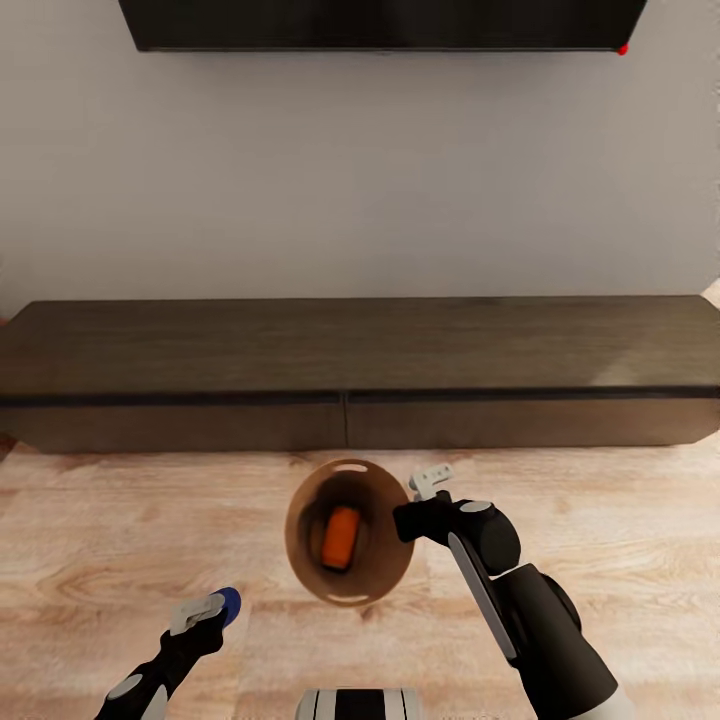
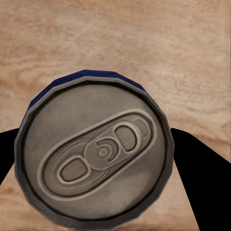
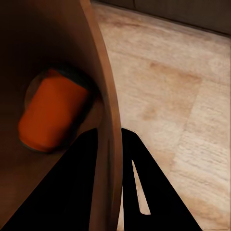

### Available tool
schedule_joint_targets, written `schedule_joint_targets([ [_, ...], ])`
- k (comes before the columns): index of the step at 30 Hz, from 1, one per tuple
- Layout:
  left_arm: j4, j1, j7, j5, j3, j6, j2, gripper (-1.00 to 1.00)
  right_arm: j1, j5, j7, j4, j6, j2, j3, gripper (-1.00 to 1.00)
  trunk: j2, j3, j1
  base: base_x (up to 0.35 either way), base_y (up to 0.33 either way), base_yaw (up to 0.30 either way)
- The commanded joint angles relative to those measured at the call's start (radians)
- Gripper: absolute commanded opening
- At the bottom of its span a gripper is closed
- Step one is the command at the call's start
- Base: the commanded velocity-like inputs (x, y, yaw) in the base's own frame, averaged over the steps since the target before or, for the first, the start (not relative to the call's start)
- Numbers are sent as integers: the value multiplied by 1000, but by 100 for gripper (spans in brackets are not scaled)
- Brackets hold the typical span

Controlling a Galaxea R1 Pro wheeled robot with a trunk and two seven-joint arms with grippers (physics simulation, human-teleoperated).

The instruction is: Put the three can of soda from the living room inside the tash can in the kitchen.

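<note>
The bin [image 1: 349, 530] is brown inside, and the can [image 1: 340, 537] lying in it is bright orange — in the right wrist view that orange [image 3: 53, 115] sits against the bin's brown wall [image 3: 103, 96]. Beside the bin, the can [image 2: 96, 154] in the left tool [image 1: 205, 610] has a dark blue body and a dull grey top with a paler pull-tab outline. Behind the bin, the long cabinet [image 1: 350, 370] is dark brown wood with faint grain — the floor [image 1: 100, 530] is pale wood with streaked grain, the wall [image 1: 350, 170] light grey.
</note>
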Motion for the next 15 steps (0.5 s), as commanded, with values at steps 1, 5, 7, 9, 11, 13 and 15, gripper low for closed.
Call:
schedule_joint_targets([
  [1, 0, 0, 0, 0, 0, 0, 0, -100, 0, -23, 6, 0, 0, 0, 0, -100, 0, 1, 0, -207, 0, 0],
  [5, 0, 0, 0, 0, 0, 0, 0, -100, 0, -23, 6, 0, 0, 0, 0, -100, 0, 5, 0, -139, 0, 0],
  [7, -1, 0, 0, 0, 0, 0, 0, -100, 0, -23, 6, 0, 0, 0, 1, -100, 0, 7, 0, -44, 0, 0],
  [9, -1, 0, 0, 0, 0, 0, 0, -100, 0, -23, 6, 0, 0, 0, 0, -100, 0, 9, 0, -20, 0, 0],
  [11, -1, 0, 0, 0, 0, 0, 0, -100, 0, -23, 6, 0, 0, 0, 0, -100, 0, 11, 0, -11, 0, 0],
  [13, 0, 0, 0, 0, 0, 0, 0, -100, 0, -23, 6, 0, 0, 0, 0, -100, 7, 16, -4, -6, 0, 0],
  [15, -1, 0, 0, 0, 0, 0, 0, -100, 0, -23, 6, 0, 0, 0, 0, -100, 21, 24, -12, -3, 0, 0],
])
